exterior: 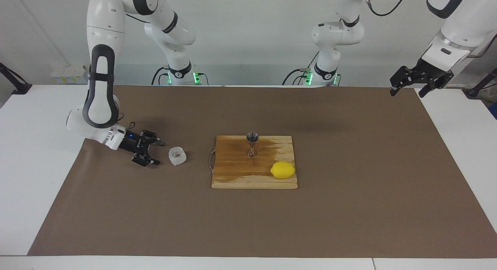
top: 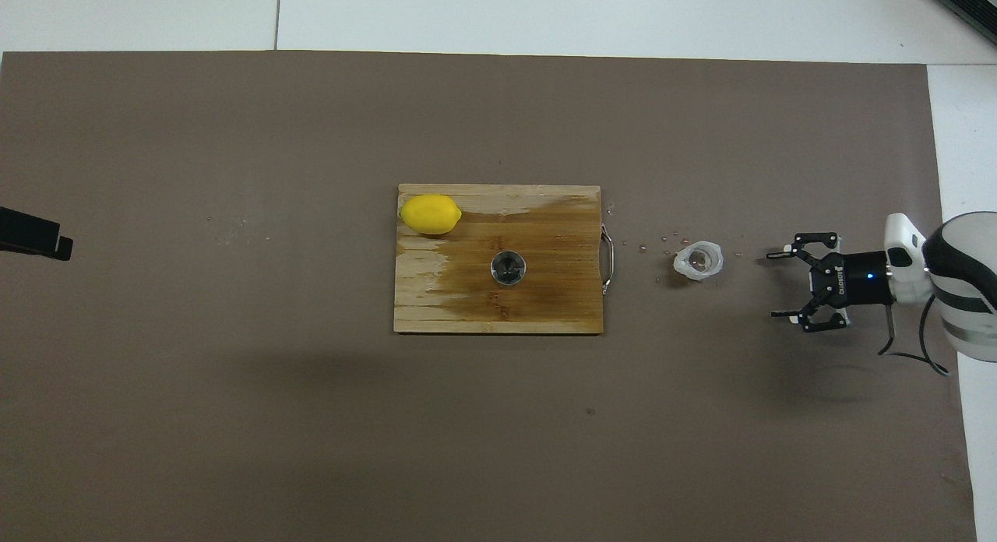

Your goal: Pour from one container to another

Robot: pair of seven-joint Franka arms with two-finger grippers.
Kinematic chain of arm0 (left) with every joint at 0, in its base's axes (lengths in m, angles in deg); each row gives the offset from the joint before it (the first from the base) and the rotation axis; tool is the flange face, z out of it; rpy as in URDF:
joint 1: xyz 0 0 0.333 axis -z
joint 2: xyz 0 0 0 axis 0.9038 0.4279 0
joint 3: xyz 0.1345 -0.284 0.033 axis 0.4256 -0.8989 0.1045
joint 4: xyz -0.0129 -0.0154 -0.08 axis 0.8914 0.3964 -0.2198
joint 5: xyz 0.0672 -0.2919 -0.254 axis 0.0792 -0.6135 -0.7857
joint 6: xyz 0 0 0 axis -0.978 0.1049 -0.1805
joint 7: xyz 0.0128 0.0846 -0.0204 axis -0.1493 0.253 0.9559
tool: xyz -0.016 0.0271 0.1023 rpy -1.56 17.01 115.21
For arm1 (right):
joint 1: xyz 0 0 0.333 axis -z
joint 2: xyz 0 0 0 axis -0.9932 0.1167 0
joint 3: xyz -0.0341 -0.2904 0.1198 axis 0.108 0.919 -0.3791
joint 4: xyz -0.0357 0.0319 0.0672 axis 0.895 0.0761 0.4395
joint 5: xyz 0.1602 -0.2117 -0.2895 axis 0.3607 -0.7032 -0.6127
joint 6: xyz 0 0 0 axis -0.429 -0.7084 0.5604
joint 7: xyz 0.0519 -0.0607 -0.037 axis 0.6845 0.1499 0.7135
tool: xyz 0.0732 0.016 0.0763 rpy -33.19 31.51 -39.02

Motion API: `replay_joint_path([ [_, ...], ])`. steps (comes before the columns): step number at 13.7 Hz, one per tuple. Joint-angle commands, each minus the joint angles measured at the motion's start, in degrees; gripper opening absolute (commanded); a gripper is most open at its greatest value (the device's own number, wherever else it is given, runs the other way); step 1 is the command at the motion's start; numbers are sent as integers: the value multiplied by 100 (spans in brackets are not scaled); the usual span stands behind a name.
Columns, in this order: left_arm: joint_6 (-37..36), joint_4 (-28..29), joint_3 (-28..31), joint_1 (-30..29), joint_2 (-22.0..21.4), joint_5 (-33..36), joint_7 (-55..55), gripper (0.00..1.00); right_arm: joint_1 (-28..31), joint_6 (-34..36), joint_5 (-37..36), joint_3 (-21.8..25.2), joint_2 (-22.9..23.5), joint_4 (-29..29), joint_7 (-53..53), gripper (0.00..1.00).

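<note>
From across the table, my right gripper (exterior: 154,152) hung low over the brown mat (exterior: 349,208) toward my right arm's end of the table, its fingers spread apart and closed on nothing; the whitish cup (exterior: 177,156) stood upright on the mat just beside those fingertips, clear of them, between my gripper and the wooden board (exterior: 237,177); the metal jigger (exterior: 252,144) stood upright on the board's dark wet patch, and the lemon (exterior: 283,170) lay on the same board, farther from me than the jigger and toward my left arm's end; my left gripper (exterior: 410,87) waited raised over the mat's corner at my left arm's end, fingers parted and empty. From above, my right gripper (top: 781,285) slanted downward with its two fingers wide apart, pointing toward the cup (top: 699,261), a bare strip of mat (top: 234,410) showing between fingertips and cup; a few small droplets dotted the mat between the cup and the board's metal handle (top: 608,258); the jigger (top: 509,268) showed as a round open mouth near the middle of the board (top: 561,312), on the stained part; the lemon (top: 430,214) sat at the board's corner; only a dark tip of my left gripper (top: 35,235) showed at the edge of this view, and there I could not tell how its fingers stood.
</note>
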Motion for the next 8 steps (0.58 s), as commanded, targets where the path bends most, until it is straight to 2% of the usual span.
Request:
replay_joint_path([
  [1,56,171,8,29,-141,69,4,100,-56,63,-1062,-63,-845,-67,1715,100],
  [4,56,171,8,29,-141,69,4,100,-397,90,-1785,-81,-1304,-50,3737,100],
  [8,56,171,8,29,-141,69,4,100,-864,72,-2662,-80,-1323,-24,6962,100],
])
